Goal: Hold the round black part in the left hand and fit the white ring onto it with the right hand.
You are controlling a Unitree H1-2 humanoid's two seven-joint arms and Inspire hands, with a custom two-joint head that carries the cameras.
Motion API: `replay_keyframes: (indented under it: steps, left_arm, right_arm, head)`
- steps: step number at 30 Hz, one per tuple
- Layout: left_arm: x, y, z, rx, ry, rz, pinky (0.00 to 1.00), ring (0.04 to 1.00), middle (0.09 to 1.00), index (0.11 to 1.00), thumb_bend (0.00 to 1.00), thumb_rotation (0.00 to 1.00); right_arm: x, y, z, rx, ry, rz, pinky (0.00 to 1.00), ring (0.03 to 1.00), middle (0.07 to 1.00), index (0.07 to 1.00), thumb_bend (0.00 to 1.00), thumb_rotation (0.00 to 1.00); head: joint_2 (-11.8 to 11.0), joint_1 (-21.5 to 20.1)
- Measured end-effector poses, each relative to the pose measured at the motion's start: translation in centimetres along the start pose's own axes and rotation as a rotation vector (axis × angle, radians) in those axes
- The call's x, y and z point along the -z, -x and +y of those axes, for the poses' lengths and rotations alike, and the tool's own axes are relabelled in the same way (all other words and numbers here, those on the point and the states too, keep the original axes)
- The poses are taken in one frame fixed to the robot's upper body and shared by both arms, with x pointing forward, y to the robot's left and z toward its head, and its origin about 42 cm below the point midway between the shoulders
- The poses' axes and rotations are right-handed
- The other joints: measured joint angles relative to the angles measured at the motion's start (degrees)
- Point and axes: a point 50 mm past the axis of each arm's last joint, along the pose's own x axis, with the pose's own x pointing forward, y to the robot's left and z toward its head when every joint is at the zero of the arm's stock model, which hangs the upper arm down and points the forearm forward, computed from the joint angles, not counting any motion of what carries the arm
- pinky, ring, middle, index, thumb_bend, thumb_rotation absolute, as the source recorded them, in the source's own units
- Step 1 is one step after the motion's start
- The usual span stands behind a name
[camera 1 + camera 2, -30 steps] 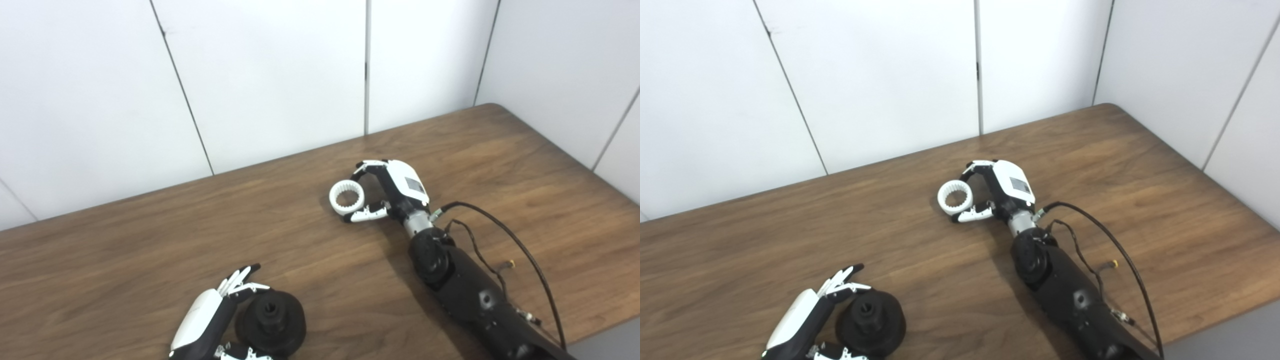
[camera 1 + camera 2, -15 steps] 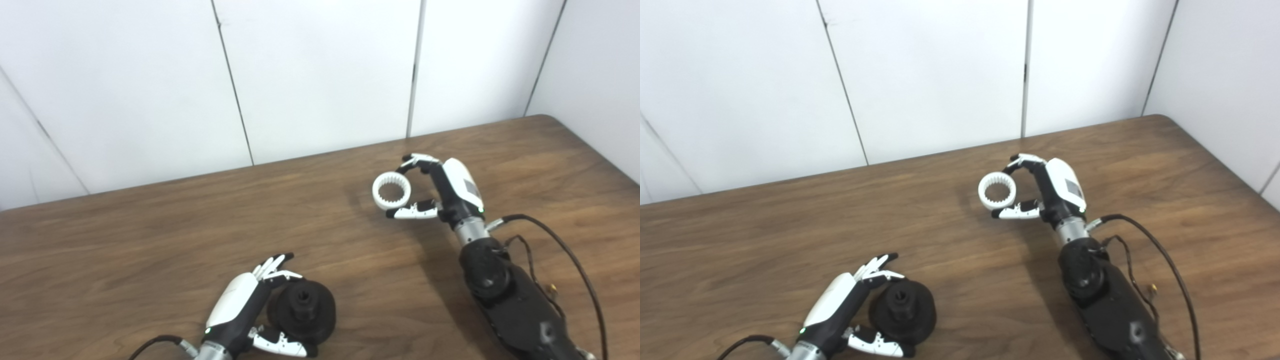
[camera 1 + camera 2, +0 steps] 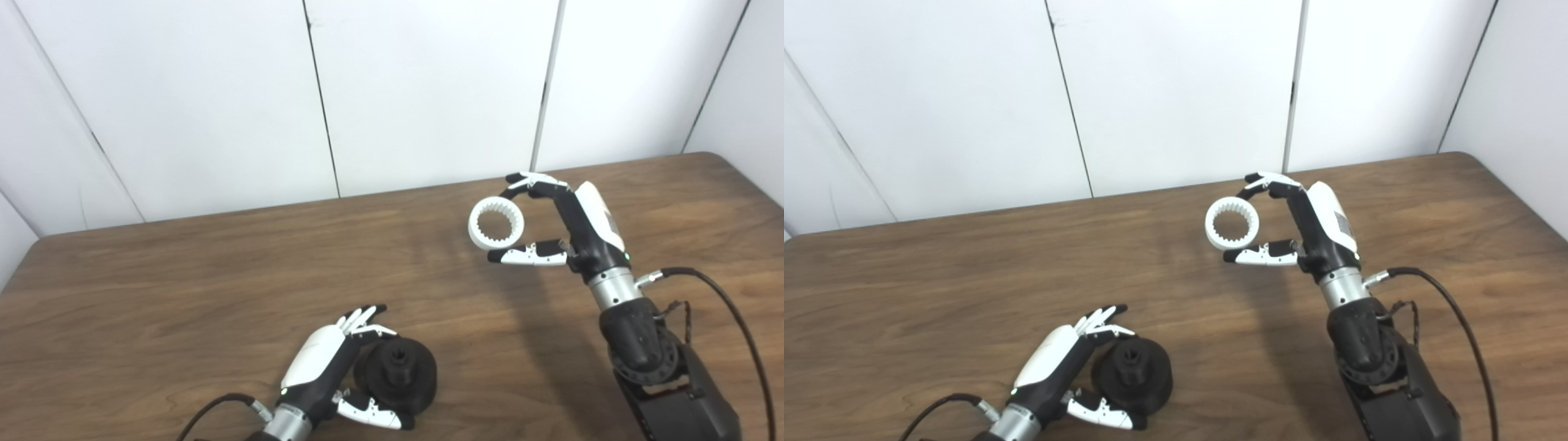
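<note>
White ring (image 3: 497, 223) (toothed inside) pinched in right hand (image 3: 572, 226).

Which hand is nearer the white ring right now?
Right. The right hand pinches the white ring above the table; the left hand is far off, cupping the black part.

The right hand (image 3: 566, 229) has lifted the white ring (image 3: 497, 223) off the table (image 3: 184, 294)

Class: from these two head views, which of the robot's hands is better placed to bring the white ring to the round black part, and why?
The right hand: it already pinches the white ring, lifted off the table. The left hand is occupied, cupping the round black part.
</note>
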Motion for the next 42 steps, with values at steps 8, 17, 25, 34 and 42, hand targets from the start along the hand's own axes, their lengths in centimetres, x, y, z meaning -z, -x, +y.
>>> replay_keyframes:
  steps: [8,17,25,34,42]
  left_arm:
    - [-0.1,-0.1,-0.1,-0.001,-0.002,-0.001,1.0,1.0,0.972,0.596,0.93,0.3]
    - [-0.3,-0.3,-0.1,-0.003,-0.007,-0.004,1.0,1.0,0.974,0.593,0.93,0.27]
    - [-0.4,-0.4,0.0,-0.003,-0.009,-0.007,1.0,1.0,0.976,0.596,0.93,0.26]
    - [-0.5,-0.6,-0.1,0.0,-0.005,-0.006,1.0,1.0,0.977,0.592,0.92,0.24]
    - [-0.8,-0.9,-0.3,0.002,0.0,0.007,1.0,1.0,0.976,0.591,0.92,0.23]
  right_arm:
    - [-2.6,0.8,-0.3,-0.022,-0.028,-0.067,0.74,0.816,0.773,0.481,0.52,0.14]
    - [-4.5,3.2,1.3,-0.114,-0.071,-0.09,0.76,0.834,0.772,0.481,0.52,0.14]
    - [-5.7,5.1,2.6,-0.194,-0.098,-0.096,0.79,0.855,0.787,0.481,0.52,0.14]
    - [-6.5,7.0,4.1,-0.312,-0.132,-0.071,0.75,0.836,0.789,0.481,0.52,0.14]
    - [-6.9,7.9,5.6,-0.375,-0.155,-0.028,0.77,0.848,0.798,0.482,0.52,0.14]
  head:
    - [0.53,1.31]
    - [0.97,2.02]
    - [1.41,2.81]
    - [1.93,3.25]
    - [2.37,4.04]
